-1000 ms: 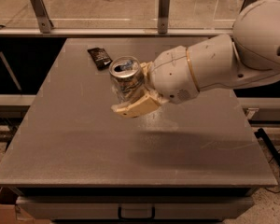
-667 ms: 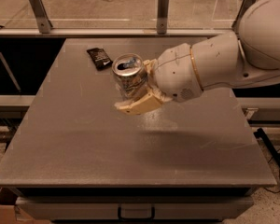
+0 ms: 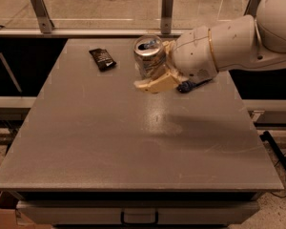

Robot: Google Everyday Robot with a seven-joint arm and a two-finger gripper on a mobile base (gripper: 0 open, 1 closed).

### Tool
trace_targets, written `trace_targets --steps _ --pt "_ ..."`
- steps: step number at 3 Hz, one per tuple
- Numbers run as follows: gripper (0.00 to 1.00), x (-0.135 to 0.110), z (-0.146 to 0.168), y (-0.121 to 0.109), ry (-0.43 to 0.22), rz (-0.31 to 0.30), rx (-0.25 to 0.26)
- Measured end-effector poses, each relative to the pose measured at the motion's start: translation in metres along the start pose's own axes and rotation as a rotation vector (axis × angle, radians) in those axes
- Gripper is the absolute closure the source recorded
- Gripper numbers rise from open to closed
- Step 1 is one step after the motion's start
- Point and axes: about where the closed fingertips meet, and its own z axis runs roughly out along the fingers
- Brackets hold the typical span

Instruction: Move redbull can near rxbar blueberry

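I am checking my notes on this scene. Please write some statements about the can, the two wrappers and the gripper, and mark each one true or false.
1. The gripper is closed on the can. True.
2. The can lies on its side on the table. False: it is held roughly upright, with its top showing.
3. The black wrapper is left of the can in the picture. True.
4. The blue bar lies beside the black wrapper. False: it is on the can's other side, partly hidden under the arm.
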Motion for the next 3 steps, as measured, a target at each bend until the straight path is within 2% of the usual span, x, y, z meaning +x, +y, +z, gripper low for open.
trace_targets --steps 2,3 --pt "1.00 0.068 -0.023 -0.050 -0.011 0.055 0.096" --pt "1.00 0.095 -0.043 -0.065 -0.025 0.080 0.154"
